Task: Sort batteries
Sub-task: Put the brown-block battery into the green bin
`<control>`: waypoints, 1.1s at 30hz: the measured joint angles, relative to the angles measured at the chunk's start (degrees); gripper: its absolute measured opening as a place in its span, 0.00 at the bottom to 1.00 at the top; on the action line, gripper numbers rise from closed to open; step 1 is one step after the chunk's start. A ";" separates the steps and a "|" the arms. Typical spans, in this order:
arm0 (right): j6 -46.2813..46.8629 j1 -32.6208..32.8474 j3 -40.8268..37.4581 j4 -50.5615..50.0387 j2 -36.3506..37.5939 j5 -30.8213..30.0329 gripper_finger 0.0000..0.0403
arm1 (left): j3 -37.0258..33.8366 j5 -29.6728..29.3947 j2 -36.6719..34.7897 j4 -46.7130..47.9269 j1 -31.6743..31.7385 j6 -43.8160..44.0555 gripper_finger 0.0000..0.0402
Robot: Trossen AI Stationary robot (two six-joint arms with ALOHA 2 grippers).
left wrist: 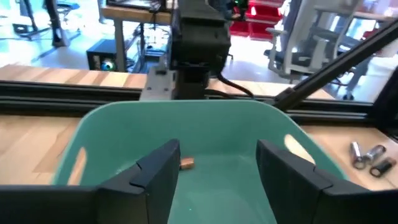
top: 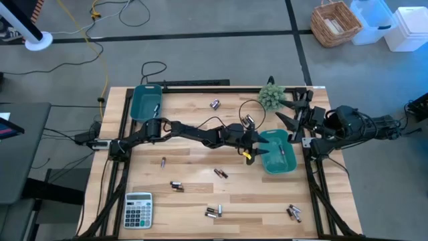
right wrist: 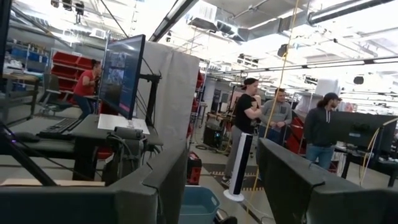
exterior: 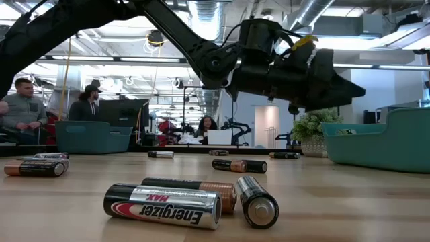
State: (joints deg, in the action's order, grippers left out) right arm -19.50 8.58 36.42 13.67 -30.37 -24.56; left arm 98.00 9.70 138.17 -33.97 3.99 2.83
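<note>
Teal bin (top: pixel 277 159) on the right of the wooden surface (top: pixel 194 201) sits under the left end effector (top: pixel 253 148), seen from above; batteries (top: pixel 214 212) lie scattered, and the right end effector (top: pixel 289 115) waits spread at the edge. Low view — batteries close by, the bin's inside hidden. Left wrist view: fingers (left wrist: pixel 155 171) spread over the bin, one battery (left wrist: pixel 186 163) inside. Pulling away low could catch the rim and tip it.

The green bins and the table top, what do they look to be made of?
The right bin and the left bin look like moulded plastic: even teal colour, smooth rounded rims, soft sheen. The table looks like pale wooden planks, with visible grain and board seams, framed by dark rails, probably metal.
</note>
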 joint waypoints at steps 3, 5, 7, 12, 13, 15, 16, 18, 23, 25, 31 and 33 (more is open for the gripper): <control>0.41 0.00 0.00 -0.01 -0.07 0.00 0.51 | -0.06 0.82 -0.33 1.53 -0.02 -0.59 0.48; 0.66 0.00 0.04 0.08 -0.51 0.00 0.51 | -0.13 0.80 -1.60 3.21 0.00 -1.70 0.45; 0.71 0.00 0.04 -0.12 -0.83 0.00 0.51 | -0.11 0.21 -3.33 4.85 -0.03 -3.38 0.42; 1.24 -0.04 0.04 -0.21 -1.60 0.00 0.51 | -5.27 -2.22 -8.51 5.02 -0.13 -5.62 0.32; 1.43 -0.04 0.04 -0.18 -1.60 0.00 0.51 | -8.17 -2.62 -10.17 3.18 -0.08 -5.63 0.30; 1.50 -0.04 0.04 -0.22 -1.70 0.00 0.51 | -15.02 -4.21 -14.06 -1.85 0.20 -5.47 0.26; 1.53 -0.04 0.04 -0.20 -1.92 0.00 0.51 | -18.67 -5.24 -16.64 -4.99 0.50 -4.99 0.24; 1.80 -0.04 0.04 -0.06 -2.36 0.00 0.51 | -26.12 -6.20 -21.95 -10.09 1.10 -4.21 0.20; 4.36 -0.11 0.04 0.32 -6.89 0.00 0.51 | -40.97 -10.90 -34.12 -12.51 0.76 -4.67 0.16; 5.74 -0.09 0.04 0.98 -10.04 0.02 0.51 | -46.00 -13.15 -39.19 -12.36 0.31 -5.16 0.15; 10.67 0.07 0.29 2.26 -21.23 0.02 0.51 | -59.95 -19.41 -55.47 -13.45 -0.40 -5.86 0.15; 12.74 0.07 0.77 2.08 -25.57 0.04 0.51 | -63.93 -20.61 -61.09 -13.44 -0.50 -5.86 0.15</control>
State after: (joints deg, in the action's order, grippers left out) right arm -6.76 8.64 37.19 15.76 -55.94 -24.51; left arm 34.07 -10.91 77.07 -47.42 3.49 -3.03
